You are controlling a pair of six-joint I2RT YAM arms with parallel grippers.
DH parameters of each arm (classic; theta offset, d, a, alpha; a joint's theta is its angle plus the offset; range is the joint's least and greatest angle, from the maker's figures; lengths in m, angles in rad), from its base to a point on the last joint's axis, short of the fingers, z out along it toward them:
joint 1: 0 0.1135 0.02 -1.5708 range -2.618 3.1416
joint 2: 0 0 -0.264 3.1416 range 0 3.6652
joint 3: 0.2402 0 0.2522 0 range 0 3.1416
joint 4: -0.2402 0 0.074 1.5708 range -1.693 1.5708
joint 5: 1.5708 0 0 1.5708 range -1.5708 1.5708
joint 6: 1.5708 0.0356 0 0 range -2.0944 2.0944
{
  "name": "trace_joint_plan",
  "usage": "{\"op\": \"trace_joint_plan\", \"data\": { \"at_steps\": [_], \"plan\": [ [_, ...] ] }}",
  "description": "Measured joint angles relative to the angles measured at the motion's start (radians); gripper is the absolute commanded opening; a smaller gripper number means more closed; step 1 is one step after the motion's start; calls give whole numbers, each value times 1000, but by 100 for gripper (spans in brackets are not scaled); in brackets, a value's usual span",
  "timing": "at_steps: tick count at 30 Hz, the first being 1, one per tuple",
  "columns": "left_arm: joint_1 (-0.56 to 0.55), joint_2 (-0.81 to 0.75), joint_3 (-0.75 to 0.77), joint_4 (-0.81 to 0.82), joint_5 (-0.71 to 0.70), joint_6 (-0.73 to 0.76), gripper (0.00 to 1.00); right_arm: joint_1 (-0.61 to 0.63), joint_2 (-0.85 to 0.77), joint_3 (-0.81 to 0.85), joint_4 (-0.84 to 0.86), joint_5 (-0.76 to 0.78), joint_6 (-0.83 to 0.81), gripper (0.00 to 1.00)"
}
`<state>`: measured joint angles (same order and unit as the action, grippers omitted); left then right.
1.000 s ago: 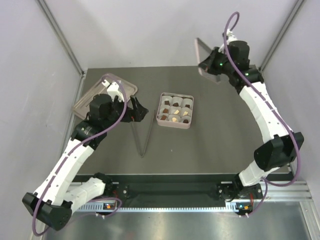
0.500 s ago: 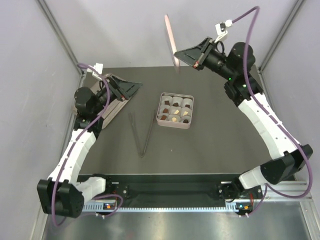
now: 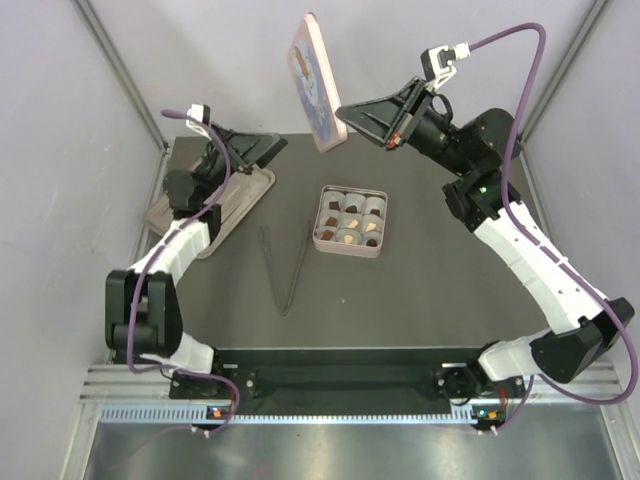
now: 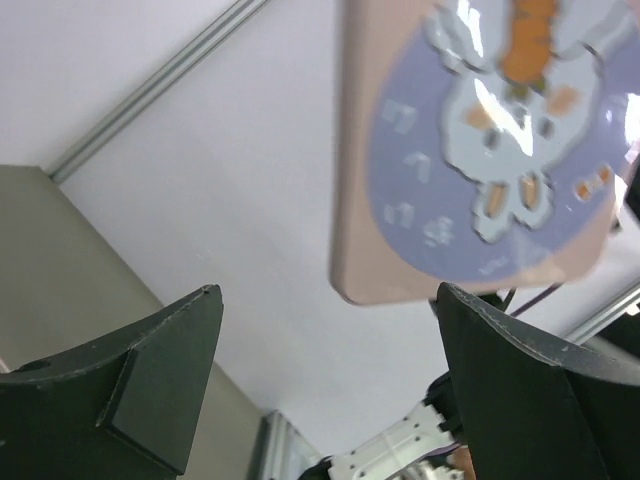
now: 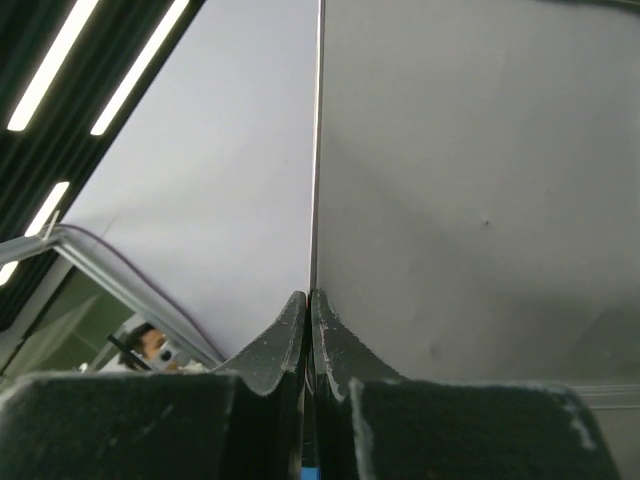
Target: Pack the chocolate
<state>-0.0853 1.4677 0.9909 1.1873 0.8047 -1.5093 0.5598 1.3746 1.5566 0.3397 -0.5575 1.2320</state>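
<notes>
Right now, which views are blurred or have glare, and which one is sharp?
Top external: sharp, evenly lit; the chocolate in the tin shows clearly. Left wrist: the lid is slightly blurred, with white glare spots on its print. Right wrist: the right gripper, near the lens, is dark; the lid's grey inner side fills much of the right; bright light strips at upper left.

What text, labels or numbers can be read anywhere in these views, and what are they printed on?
None can be read.
Lid: a few pale marks on its purple circle, beside the cartoon picture, too blurred to read.
Tin and tongs: no writing visible.
</notes>
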Motion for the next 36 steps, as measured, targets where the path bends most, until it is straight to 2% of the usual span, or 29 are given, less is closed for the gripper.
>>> {"op": "trace_joint_plan", "data": {
  "at_steps": [3,8,17,26,31,36],
  "plan": [
    [0,88,44,34,-8,-94,94,31,0,0,33,-4,23,0],
    [0,164,105,39,-28,-155,96,62,-1,-13,95,-10,72,0],
    [-9,164,209,70,-46,-181,98,67,22,-64,222,-18,187,0],
    [-16,164,238,75,-55,-203,98,79,87,-64,328,-30,278,0],
    [-28,164,255,78,-66,-209,97,80,122,-100,389,-41,329,0],
    [-31,159,238,79,-97,-216,90,63,146,-169,465,-61,380,0]
  ]
}}
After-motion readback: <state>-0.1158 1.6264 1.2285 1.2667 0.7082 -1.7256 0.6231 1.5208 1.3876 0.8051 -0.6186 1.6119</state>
